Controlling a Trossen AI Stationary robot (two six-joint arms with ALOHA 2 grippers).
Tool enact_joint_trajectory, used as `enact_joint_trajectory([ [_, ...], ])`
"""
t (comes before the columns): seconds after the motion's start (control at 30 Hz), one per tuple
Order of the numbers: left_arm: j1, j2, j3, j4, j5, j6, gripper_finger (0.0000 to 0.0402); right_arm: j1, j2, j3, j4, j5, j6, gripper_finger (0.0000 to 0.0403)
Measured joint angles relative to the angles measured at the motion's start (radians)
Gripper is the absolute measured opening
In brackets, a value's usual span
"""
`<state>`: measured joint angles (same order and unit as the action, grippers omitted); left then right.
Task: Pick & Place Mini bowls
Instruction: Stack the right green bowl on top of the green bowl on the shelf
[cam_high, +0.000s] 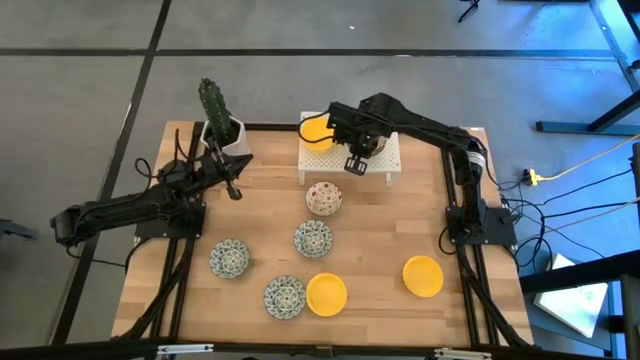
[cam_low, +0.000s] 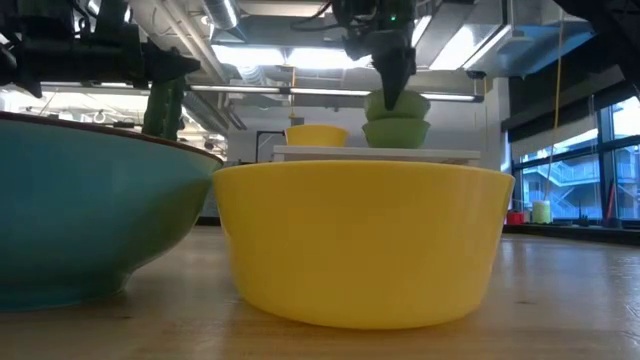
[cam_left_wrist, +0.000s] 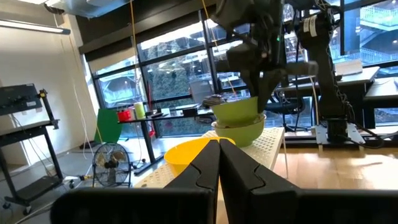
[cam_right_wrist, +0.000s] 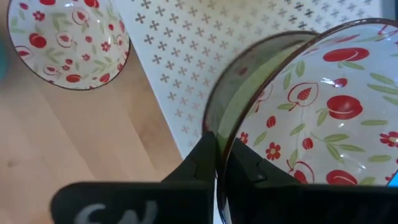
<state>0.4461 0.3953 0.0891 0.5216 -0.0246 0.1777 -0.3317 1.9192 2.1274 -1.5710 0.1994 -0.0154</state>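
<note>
My right gripper hangs over the white perforated rack at the table's far side, shut on a cream mini bowl with red flowers and a green outer wall. This bowl sits in a second green-walled bowl standing on the rack. A yellow bowl stands beside them on the rack. On the table rest another floral bowl, three blue-green patterned bowls and two yellow ones. My left gripper waits shut at the left, above the table. My right gripper pinches the floral bowl's rim, one finger inside the bowl and the other finger outside. It comes from above, pointing down. The bowl sits slightly tilted, nested in the bowl below it on the rack.
A white pot with a cactus stands at the far left edge, close to my left arm. The table's right half holds most of the rack and one yellow bowl. In the low view a yellow bowl and a blue-green one fill the foreground.
</note>
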Motion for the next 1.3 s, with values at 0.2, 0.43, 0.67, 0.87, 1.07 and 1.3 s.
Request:
enact_joint_trajectory([
  [0.2,0.0,0.0,0.0,-0.001,0.0,0.0,0.0002,-0.009,-0.081,-0.085,0.002,-0.017,-0.032,0.0013],
  [0.43,0.0,0.0,0.0,0.015,0.0,0.0,0.0007,-0.016,-0.102,-0.137,0.025,0.017,-0.065,0.0014],
  [0.67,0.0,0.0,0.001,0.053,0.0,-0.026,0.0002,-0.017,-0.091,-0.138,0.045,0.026,-0.108,0.0014],
  [0.87,0.0,0.0,0.001,0.052,0.0,-0.018,0.0005,-0.017,-0.071,-0.138,0.037,0.033,-0.156,0.0015],
  [1.07,0.0,0.0,0.001,0.052,0.0,-0.018,0.0007,-0.017,-0.054,-0.138,0.04,0.033,-0.213,0.0015],
  [1.3,0.0,0.0,0.001,0.052,0.009,-0.018,0.0002,-0.017,-0.054,-0.138,0.041,0.032,-0.229,0.0019],
])
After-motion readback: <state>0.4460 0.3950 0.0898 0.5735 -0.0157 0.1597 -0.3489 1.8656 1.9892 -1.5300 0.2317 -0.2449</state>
